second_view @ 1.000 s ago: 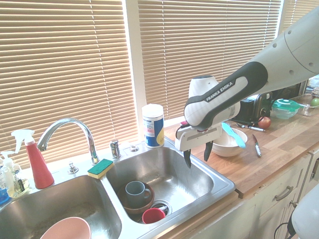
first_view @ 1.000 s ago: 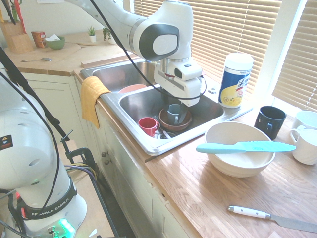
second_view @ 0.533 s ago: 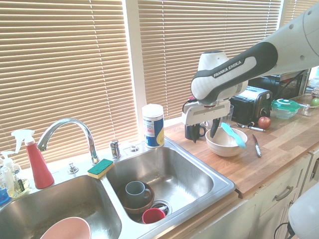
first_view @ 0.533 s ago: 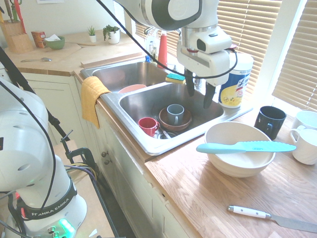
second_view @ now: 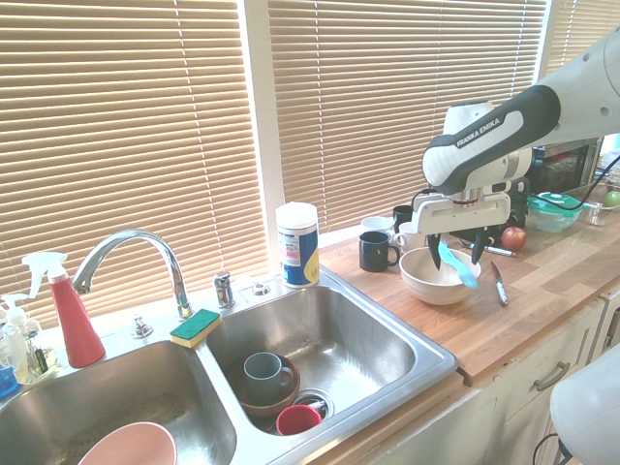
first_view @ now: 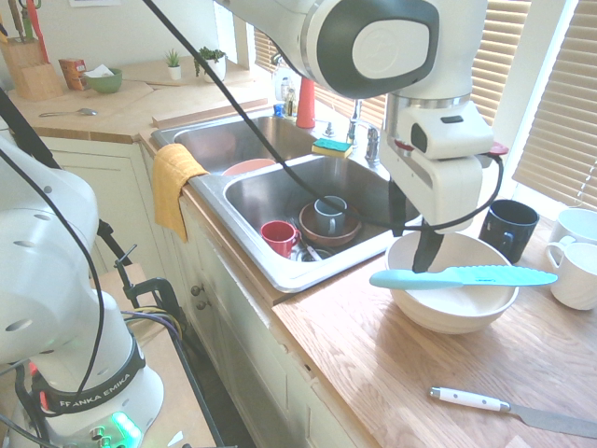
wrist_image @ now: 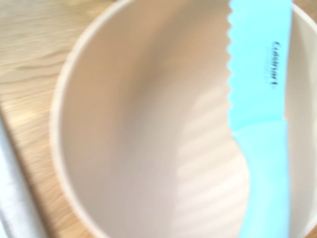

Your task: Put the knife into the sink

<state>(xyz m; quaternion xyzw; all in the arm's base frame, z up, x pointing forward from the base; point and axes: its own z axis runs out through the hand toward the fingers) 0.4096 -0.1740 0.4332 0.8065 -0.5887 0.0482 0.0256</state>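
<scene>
The turquoise knife (first_view: 466, 276) (second_view: 455, 263) lies flat across the rim of a white bowl (first_view: 448, 313) on the wooden counter, to the right of the sink (first_view: 280, 275) (second_view: 426, 373). My gripper (first_view: 412, 233) (second_view: 455, 250) hangs open just above the bowl, with one dark finger on each side of the knife in the second exterior view. Nothing is held. In the wrist view, the serrated blade of the knife (wrist_image: 260, 99) crosses the bowl (wrist_image: 124, 124) from close above.
A black mug (first_view: 508, 229) and white mugs (first_view: 578, 271) stand behind the bowl. A white-handled knife (first_view: 485, 403) lies at the counter's front. The near basin holds a grey cup (first_view: 328, 217) in a brown bowl and a red cup (first_view: 278, 237). A wipes canister (second_view: 297, 244) stands on the sink's back rim.
The arm has swung from above the sink basin across to the bowl, and the gripper has risen a little and is now over the knife. Its jaws stayed open. The knife has not moved.
</scene>
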